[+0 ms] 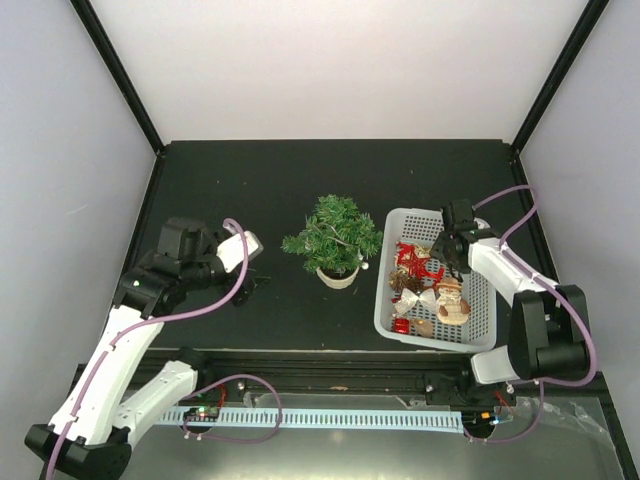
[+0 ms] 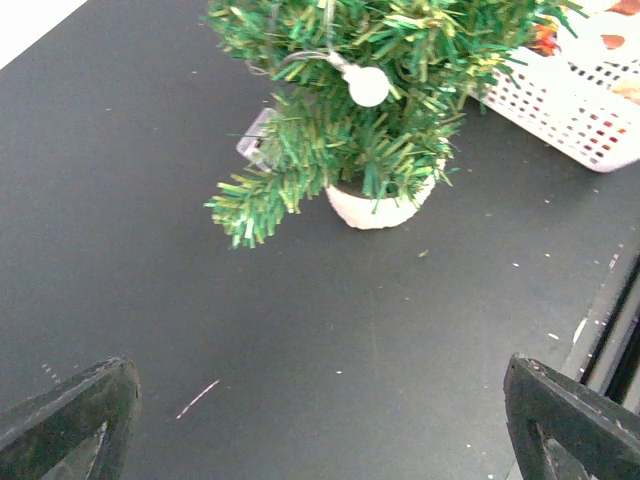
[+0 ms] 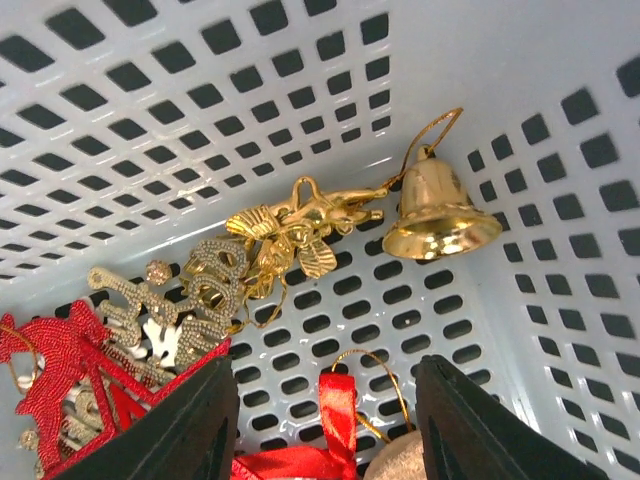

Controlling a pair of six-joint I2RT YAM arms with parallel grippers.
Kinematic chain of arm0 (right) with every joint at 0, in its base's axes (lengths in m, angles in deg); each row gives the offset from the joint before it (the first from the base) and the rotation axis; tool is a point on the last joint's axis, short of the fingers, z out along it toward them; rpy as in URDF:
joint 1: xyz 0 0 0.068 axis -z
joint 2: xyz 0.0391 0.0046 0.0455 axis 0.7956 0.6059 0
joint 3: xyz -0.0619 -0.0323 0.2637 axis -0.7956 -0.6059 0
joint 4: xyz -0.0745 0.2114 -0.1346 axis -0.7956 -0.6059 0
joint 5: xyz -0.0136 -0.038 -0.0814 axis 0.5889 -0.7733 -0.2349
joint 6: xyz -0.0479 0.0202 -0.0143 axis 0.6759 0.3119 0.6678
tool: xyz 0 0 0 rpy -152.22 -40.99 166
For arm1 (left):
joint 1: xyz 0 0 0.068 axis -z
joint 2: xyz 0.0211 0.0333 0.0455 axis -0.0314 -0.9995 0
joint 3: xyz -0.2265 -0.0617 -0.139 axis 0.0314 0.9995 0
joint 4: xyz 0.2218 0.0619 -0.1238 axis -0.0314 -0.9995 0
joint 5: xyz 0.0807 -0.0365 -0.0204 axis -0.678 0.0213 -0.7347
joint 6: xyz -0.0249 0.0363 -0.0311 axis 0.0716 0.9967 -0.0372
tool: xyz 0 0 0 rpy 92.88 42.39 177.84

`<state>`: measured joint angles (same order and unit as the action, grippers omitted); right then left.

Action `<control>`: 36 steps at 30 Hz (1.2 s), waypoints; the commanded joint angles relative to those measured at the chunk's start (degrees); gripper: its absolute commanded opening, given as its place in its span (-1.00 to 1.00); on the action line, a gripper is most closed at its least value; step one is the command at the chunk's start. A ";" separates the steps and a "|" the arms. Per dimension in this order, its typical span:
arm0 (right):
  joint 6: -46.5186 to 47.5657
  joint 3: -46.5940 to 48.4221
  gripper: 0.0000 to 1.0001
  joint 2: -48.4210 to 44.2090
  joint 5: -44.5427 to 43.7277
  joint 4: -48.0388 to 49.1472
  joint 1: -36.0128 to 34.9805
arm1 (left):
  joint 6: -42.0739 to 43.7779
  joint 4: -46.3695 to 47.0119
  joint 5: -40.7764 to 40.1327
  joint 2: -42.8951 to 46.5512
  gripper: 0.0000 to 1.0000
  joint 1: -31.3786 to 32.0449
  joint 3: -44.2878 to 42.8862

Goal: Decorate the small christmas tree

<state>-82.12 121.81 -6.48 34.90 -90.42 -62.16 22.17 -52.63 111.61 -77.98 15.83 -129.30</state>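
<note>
The small christmas tree (image 1: 335, 238) stands in its cream pot mid-table; in the left wrist view the tree (image 2: 370, 90) carries one white ball (image 2: 368, 86). My left gripper (image 1: 243, 290) is open and empty, high over the table left of the tree. The white lattice basket (image 1: 480, 320) sits right of the tree. My right gripper (image 1: 447, 262) is open inside it, fingers (image 3: 190, 420) straddling a red ribbon (image 3: 338, 420) with a gold loop. A gold bell (image 3: 437, 207), gold leaves (image 3: 295, 235) and a red star (image 3: 70, 385) lie beyond.
The basket also holds a snowman figure (image 1: 452, 300), a silver bow (image 1: 420, 300) and a pine cone (image 1: 405, 283). The basket's walls (image 3: 560, 130) close in around my right gripper. A rail (image 1: 330, 415) runs along the table's near edge.
</note>
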 commanded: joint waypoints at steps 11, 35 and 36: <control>6.22 -5.10 -0.07 -8.13 14.19 1.54 -4.44 | 0.01 1.37 5.18 3.06 0.98 -0.40 1.32; -0.55 -13.63 -0.04 -19.93 11.86 -6.49 -10.03 | 0.35 2.04 7.31 3.25 0.98 -0.44 2.46; -0.38 -13.89 -0.04 -20.17 12.18 -6.73 -10.10 | 0.35 2.08 7.33 3.20 0.98 -0.53 2.48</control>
<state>-80.28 108.87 -24.58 48.08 -95.36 -71.52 22.04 -51.05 117.25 -75.40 15.81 -126.83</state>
